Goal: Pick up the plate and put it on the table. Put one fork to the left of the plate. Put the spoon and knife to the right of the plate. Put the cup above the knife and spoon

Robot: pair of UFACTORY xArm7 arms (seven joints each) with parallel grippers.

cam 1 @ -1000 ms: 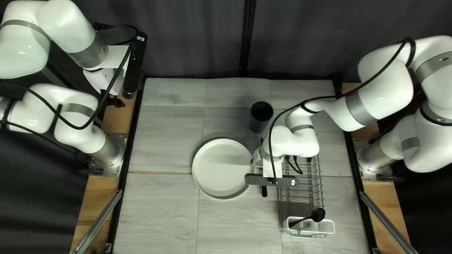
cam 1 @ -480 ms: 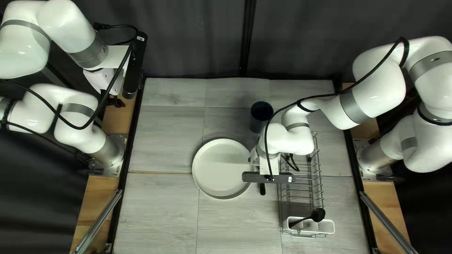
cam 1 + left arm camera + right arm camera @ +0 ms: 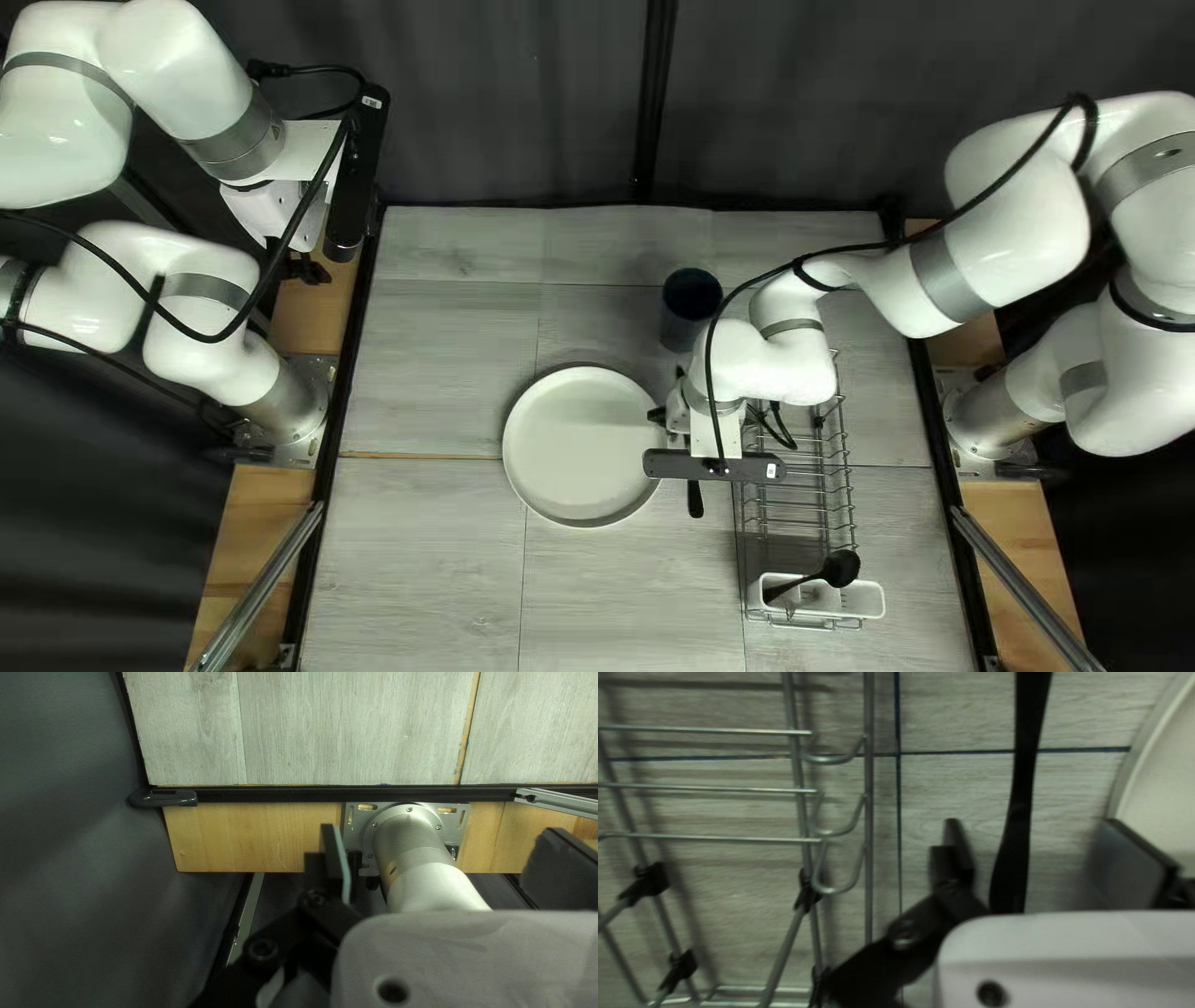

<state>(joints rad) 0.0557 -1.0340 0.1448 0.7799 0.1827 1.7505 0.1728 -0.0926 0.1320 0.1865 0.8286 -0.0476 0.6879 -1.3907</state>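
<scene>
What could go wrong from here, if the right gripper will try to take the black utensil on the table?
The right gripper is open around the black utensil, and one finger is very near the rim of the plate; moving or closing could nudge the plate. The utensil lies nearer the other finger, so closing might drag it sideways. The cup stands close to the right arm, which might knock it.

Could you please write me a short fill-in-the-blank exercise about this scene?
The black utensil lies between the plate and the metal ____.
The right gripper, its fingers wide apart around that utensil, is ____.
Nearer the table's far edge than the plate stands a dark ____.
The holder in which the black spoon rests is coloured ____.

Missing words: rack; open; cup; white.
</scene>
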